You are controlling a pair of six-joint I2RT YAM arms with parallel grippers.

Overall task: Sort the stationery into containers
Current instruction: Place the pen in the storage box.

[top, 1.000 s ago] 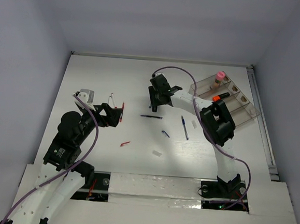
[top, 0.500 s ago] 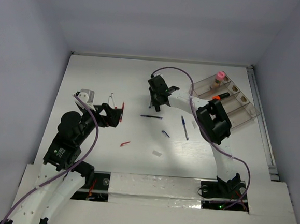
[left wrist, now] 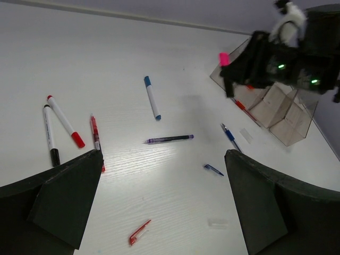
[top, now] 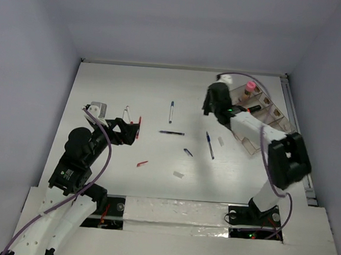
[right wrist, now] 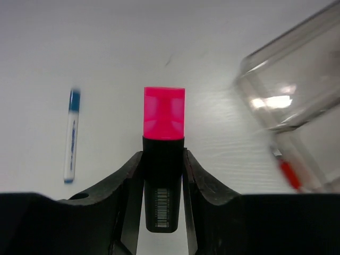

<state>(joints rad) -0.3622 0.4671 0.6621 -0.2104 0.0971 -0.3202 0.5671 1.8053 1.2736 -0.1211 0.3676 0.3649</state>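
With the right claw [right wrist: 163,159] pinching the pink-capped marker [right wrist: 164,119] just beside the clear tray [right wrist: 297,64] near the far right corner of the tabletop [top: 120,88], its protruding cap may strike the tray wall and twist loose; the left claw [left wrist: 164,207] hangs spread.

White wood-grain worktop [top: 120,88] under the jaws; plain pale lilac-grey walls [top: 190,23] beyond and on both sides of them; soft, even light, mild glare.
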